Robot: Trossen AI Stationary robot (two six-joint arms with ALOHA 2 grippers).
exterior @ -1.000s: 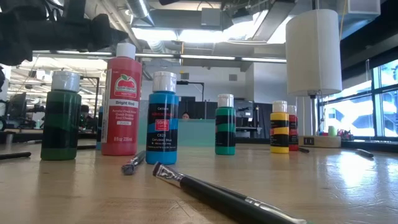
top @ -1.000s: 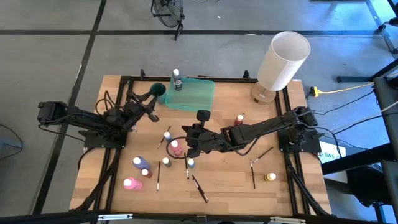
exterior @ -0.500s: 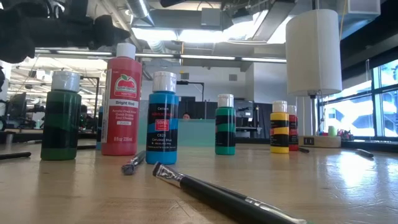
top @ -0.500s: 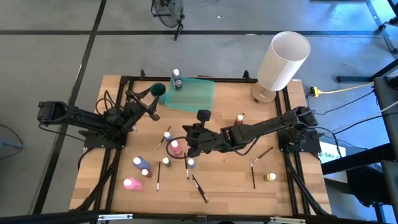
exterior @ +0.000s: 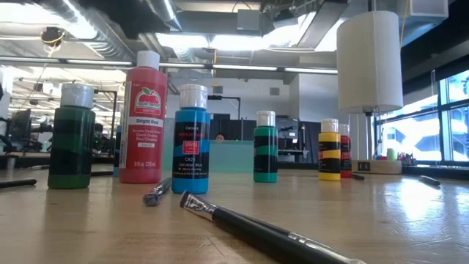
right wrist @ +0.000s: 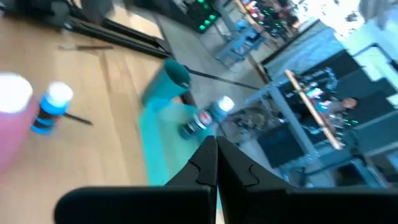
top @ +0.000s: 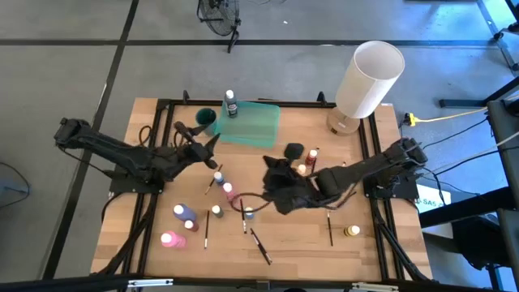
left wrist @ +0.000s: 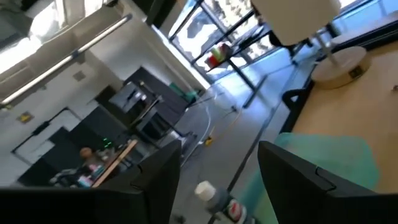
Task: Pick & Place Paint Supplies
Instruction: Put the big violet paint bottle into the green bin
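Paint bottles and thin dark paintbrushes lie scattered over the wooden tabletop [top: 308, 243]. The right end effector [top: 280, 185] hovers near the middle of it, its two dark fingers [right wrist: 214, 163] pressed together with nothing between them. Just beside it toward the left arm stand a small pink bottle with a white cap [top: 229, 191] and a blue bottle [top: 248, 212]; a red-brown bottle [top: 312, 154] stands on its far side, and a yellow bottle [top: 351, 231] sits well apart near the front right. The left end effector [top: 204, 144] is raised, fingers [left wrist: 155, 180] spread wide and empty. Just ahead of it lies a translucent green rectangular tray [top: 251, 123], with a dark bottle [top: 231, 105] standing at its rim. A tall white cylindrical lamp [top: 366, 81] stands at the far right corner.
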